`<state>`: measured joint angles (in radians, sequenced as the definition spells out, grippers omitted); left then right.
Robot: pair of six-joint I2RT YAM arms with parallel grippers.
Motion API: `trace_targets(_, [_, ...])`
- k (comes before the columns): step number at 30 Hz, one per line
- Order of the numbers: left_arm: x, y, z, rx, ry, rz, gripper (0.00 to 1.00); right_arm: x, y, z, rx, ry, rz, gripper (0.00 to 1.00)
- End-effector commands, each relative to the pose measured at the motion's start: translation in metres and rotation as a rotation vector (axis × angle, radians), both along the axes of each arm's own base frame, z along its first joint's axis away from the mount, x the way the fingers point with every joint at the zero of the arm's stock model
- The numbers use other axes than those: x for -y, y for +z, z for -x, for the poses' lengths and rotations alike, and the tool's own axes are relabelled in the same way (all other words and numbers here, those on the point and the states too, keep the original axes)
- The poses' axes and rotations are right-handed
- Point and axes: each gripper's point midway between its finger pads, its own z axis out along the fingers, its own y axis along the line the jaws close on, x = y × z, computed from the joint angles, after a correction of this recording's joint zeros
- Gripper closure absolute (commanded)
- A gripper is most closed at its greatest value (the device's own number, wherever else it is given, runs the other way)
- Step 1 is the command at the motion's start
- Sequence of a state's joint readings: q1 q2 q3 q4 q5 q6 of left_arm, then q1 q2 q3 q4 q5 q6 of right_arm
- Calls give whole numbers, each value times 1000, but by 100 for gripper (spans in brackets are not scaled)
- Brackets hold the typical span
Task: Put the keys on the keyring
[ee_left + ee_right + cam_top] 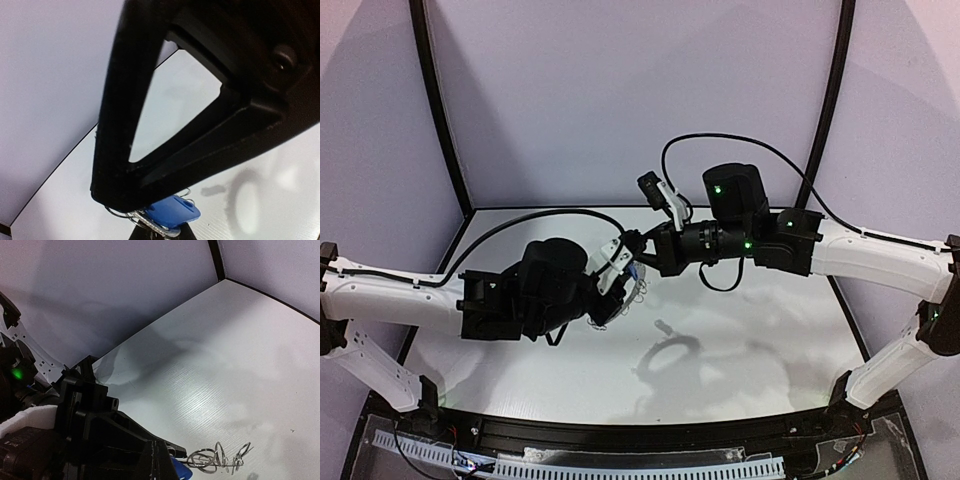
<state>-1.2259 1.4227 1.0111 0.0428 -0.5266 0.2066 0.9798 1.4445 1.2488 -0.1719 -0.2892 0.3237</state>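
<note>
Left gripper (116,197) fingers, lower centre, pinched narrow on blue-tagged key (172,212); wire loops (217,458) project rightward; right gripper (635,243), frame centre, closed.

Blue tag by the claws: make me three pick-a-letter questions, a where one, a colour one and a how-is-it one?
1. Where is the blue tag?
A) at the left claw's tip
B) on the back wall
C) on an arm's base

2. What colour are the little glowing lights?
A) red
B) green
C) yellow

3. The tag is:
A) lying flat
B) under a cloth
C) held up in the air

Answers:
1 A, it pokes out right beside that tip.
2 B, they glow green.
3 C, its shadow lies apart on the table.
</note>
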Motion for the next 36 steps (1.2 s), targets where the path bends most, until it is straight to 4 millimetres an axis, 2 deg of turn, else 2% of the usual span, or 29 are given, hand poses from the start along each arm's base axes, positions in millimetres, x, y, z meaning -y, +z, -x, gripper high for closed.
trace_targets(1, [-5,14,-2,16,19,10,91,-1,12,5,30,9,-34,100])
trace_targets(5, [-7,12,-1,23,13,-6,99,3,11,5,44,4,-22,100])
trace_targets(14, [-12,19,13,59,-74,26,99,9,-2,-5,10,-48,22,100])
trace_targets(20, [-18,28,13,128,-70,32,99,11,-22,-20,-93,-101,88,100])
trace_targets(33, [-18,44,4,248,-10,57,99,-6,-78,-20,-389,-26,222,100])
trace_targets(36, [-16,44,5,262,-21,57,99,-15,-85,-15,-447,33,212,100])
